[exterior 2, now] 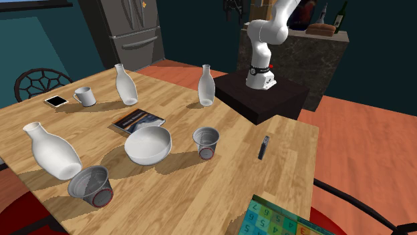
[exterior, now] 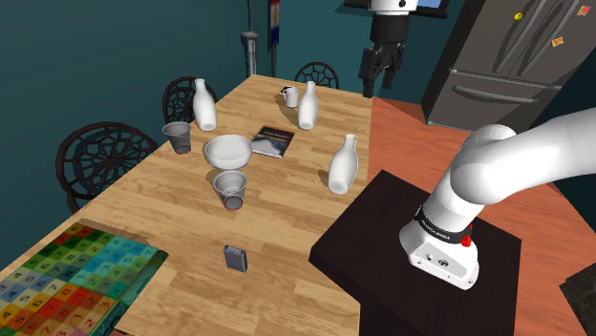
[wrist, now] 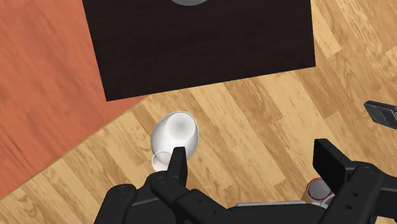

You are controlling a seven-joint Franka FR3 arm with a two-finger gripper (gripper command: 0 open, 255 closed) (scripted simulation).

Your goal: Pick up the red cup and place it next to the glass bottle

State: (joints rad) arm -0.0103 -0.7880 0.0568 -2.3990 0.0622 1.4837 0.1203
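Two grey cups with a red band at the base stand on the wooden table [exterior: 172, 239]. One cup [exterior: 230, 189] [exterior 2: 206, 143] is in front of the white bowl [exterior: 228, 151]; the other cup [exterior: 177, 136] [exterior 2: 90, 185] is near the far edge. Three white bottles stand there; the nearest bottle [exterior: 343, 164] [exterior 2: 206, 85] [wrist: 175, 133] is beside the dark stand [exterior: 420, 258]. My gripper [exterior: 379, 72] [wrist: 253, 162] hangs open and empty high above the table. In the wrist view the bottle lies under one finger and a cup's red rim [wrist: 318, 189] shows by the other.
A book [exterior: 273, 139], a white mug [exterior: 290, 96] and a small dark device [exterior: 235, 258] are on the table. A coloured number mat [exterior: 67, 282] lies at its near corner. Chairs [exterior: 105, 157] line the far side; a fridge [exterior: 516, 57] stands behind.
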